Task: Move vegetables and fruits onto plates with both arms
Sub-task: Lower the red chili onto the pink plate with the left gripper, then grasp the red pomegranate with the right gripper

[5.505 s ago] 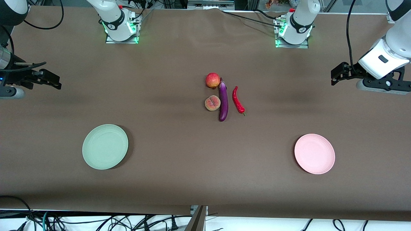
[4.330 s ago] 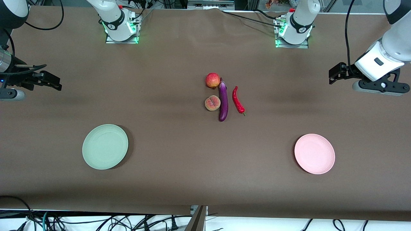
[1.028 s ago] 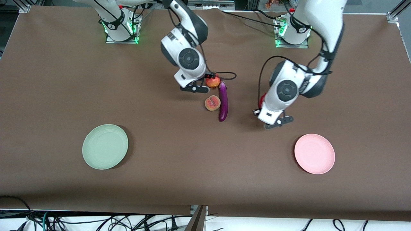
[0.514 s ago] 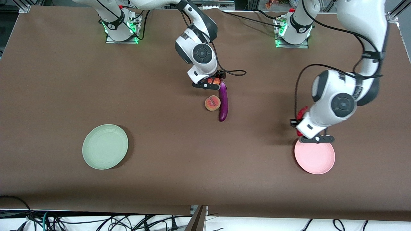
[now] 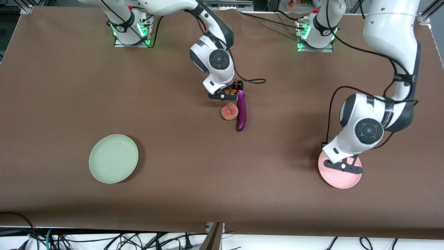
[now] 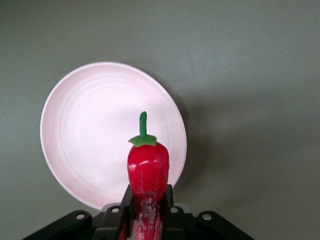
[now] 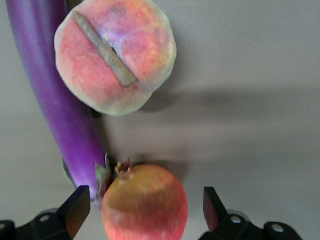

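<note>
The left tool (image 6: 147, 210) is clamping the chili pepper (image 6: 147, 172) over the pink plate (image 6: 90, 130) for release, while the right tool (image 7: 145, 210), fingers apart, is straddling the apple (image 7: 145, 202) at the peach's (image 5: 229, 111) twelve o'clock on the counter (image 5: 173, 104), ready to close.

Produce at mid-table, one chili aloft over the pink plate, green plate bare

Red chili pepper (image 6: 148, 175): wrinkled, glossy, green stem forward, clamped in the left gripper (image 6: 147, 212) over the pale pink plate (image 6: 80, 130), which sits toward the left arm's end of the table. Apple-like fruit (image 7: 145, 202): round, red-yellow, dried calyx showing, on the table between the spread fingers of the right gripper (image 7: 142, 212), touching the eggplant's stem cap. Eggplant (image 5: 241, 111): long, glossy purple, lying flat, stem end beside the fruit. Peach (image 5: 229, 111): pinkish-yellow, crease up, touching the eggplant, nearer the front camera than the round fruit. Pale green plate (image 5: 113, 158): ringed, toward the right arm's end
</note>
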Controlling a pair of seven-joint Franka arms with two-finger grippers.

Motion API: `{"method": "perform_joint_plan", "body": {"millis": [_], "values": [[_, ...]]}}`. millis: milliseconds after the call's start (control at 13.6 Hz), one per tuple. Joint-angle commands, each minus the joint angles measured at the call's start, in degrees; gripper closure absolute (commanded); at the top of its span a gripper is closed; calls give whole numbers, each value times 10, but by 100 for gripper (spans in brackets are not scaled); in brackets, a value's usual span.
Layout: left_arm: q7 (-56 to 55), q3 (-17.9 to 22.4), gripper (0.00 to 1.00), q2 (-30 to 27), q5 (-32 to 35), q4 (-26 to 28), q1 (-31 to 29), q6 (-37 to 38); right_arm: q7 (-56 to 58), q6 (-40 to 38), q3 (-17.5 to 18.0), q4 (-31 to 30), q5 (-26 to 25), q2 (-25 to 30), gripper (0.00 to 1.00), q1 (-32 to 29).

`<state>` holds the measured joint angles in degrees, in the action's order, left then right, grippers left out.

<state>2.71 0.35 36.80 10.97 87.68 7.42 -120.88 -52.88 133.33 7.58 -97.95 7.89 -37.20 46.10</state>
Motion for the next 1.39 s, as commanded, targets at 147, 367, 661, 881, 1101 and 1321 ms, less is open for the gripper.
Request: {"method": "perform_joint_plan", "body": {"millis": [147, 367, 661, 881, 1101, 1321], "values": [[107, -6, 91, 54, 0, -50, -39, -56, -10, 28, -5, 2, -23, -14, 0, 11], [109, -6, 91, 66, -29, -52, -35, -59, -10, 30, -5, 2, -25, -15, 48, 11], [110, -6, 92, 66, -31, -51, -41, -59, -9, 33, -5, 2, -32, -15, 82, 11], [109, -5, 92, 67, -25, -51, -41, -59, -6, 32, -6, 2, -36, -8, 96, 7], [109, -5, 90, 76, -32, -52, -43, -59, 7, 6, -21, 3, -36, 26, 99, 6], [106, -5, 50, 81, -33, -55, -43, -60, 69, -89, -65, 4, -36, 77, 100, 5]]}}
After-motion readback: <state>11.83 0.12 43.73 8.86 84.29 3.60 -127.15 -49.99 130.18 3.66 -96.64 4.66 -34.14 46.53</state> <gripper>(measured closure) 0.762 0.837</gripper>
